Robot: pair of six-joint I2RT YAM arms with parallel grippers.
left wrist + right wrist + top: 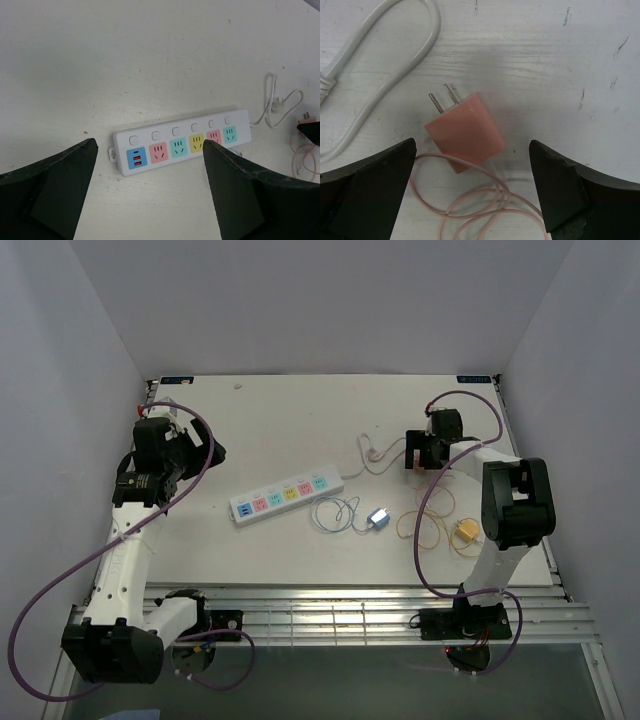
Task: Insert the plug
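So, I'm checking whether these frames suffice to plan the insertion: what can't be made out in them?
Power strip socket slots: too small in top view; in left wrist view, a finger covers its near right edge.
Pink plug: cable cut off by right wrist view's bottom edge.
Blue plug, yellow plug: prongs too small, top view only.

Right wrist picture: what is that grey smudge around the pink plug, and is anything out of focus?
Right wrist view: the smudge is a soft shadow on the table around the pink plug, which is sharp; the jaws at the lower corners are dark, showing little detail. Left wrist view: the power strip is crisp, lighting even.
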